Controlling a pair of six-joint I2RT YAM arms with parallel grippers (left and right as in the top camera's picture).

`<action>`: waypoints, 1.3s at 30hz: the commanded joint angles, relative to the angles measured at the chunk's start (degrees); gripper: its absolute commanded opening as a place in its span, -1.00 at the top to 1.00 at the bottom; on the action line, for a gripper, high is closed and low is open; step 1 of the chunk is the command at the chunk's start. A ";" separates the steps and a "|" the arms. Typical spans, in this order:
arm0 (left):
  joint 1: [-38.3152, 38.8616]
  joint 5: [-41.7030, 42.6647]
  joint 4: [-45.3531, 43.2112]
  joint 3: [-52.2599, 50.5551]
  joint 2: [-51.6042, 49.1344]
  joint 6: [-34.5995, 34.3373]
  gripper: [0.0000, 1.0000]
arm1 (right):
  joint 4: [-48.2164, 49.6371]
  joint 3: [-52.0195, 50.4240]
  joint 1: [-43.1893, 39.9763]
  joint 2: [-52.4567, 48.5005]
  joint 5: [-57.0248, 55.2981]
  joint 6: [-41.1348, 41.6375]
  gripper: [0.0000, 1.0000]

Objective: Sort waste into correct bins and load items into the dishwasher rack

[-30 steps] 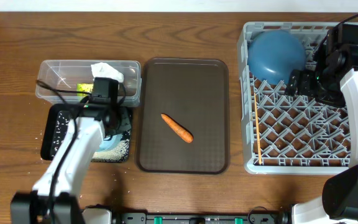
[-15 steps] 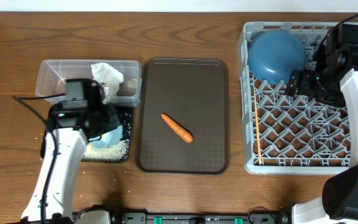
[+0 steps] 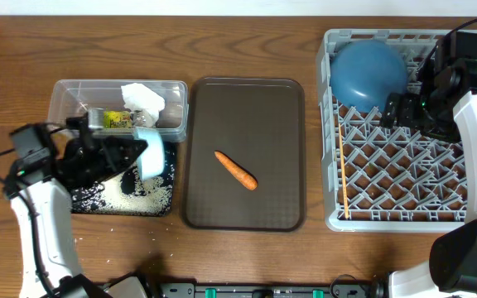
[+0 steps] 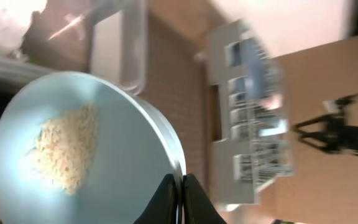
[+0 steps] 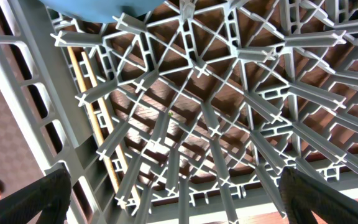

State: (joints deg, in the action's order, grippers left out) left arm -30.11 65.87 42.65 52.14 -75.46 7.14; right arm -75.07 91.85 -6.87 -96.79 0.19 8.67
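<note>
Rice (image 4: 64, 152) in a loose heap inside the small light-blue cup (image 4: 104, 124), cup tipped on its side over the black tray (image 3: 89, 203) at 8 o'clock of the overhead view. Left gripper (image 4: 176, 198) pinched shut on the cup's rim (fingers meeting right at the edge). More grains scattered across the tray's 5 o'clock corner. Clear tub (image 3: 63, 103) at 10 o'clock, just beyond the tray, with crumpled white napkin (image 3: 142, 98) and yellow-green wrapper (image 3: 118, 119) inside. Carrot (image 3: 236, 170) alone on the brown serving tray (image 3: 280, 116), dead centre. Dishwasher rack (image 3: 328, 132) at 3 o'clock: dark-blue bowl (image 3: 369, 73) in its 11 o'clock corner, chopsticks (image 3: 343, 178) along its 9 o'clock wall. Right gripper (image 5: 179, 198) spread wide above the rack's pegs, holding nothing, at 4 o'clock of the bowl.
</note>
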 commanded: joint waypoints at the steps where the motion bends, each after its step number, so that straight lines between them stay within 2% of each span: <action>1: -4.42 11.17 0.35 -0.44 0.48 5.31 0.88 | 0.00 -0.07 0.13 0.35 -0.81 -0.61 -0.99; 4: -8.04 14.49 0.24 -2.82 -0.50 6.91 0.88 | 0.02 -0.07 0.13 0.35 -0.81 -0.61 -0.99; 7: -11.04 23.91 -1.90 -5.16 -2.99 8.28 0.88 | 0.00 -0.07 0.13 0.35 -0.81 -0.61 -0.99; 15: -11.98 24.28 -2.49 -6.82 -10.47 8.70 0.88 | -0.15 -0.07 0.13 0.35 -0.81 -0.61 -0.98; 23: -12.00 24.28 -2.49 -6.82 -10.86 8.70 0.88 | -0.11 -0.07 0.13 0.35 -0.83 -0.61 -0.99; 25: -11.98 24.28 -2.16 -6.82 -10.86 6.84 0.88 | -0.11 -0.07 0.13 0.35 -0.83 -0.63 -0.99; 27: -11.98 22.99 -3.32 -6.93 -10.93 9.31 0.88 | -0.13 -0.07 0.13 0.35 -0.83 -0.63 -0.99; 36: -13.11 24.20 -9.01 -6.91 -13.75 -0.28 0.88 | 0.00 -0.07 0.13 0.35 -0.81 -0.61 -0.99; 37: -13.22 23.47 -9.99 -6.93 -13.81 0.20 0.88 | -0.04 -0.07 0.13 0.35 -0.81 -0.61 -0.99; 38: -13.27 22.16 -10.56 -6.93 -14.21 -2.19 0.87 | -0.13 -0.07 0.13 0.35 -0.81 -0.61 -0.99; 39: -13.29 24.33 -10.21 -6.91 -14.38 -3.39 0.88 | -0.24 -0.07 0.13 0.35 -0.81 -0.61 -0.98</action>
State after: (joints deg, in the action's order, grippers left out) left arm -43.03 88.23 32.62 45.30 -88.97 8.19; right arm -75.20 91.85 -6.87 -96.79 0.01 8.64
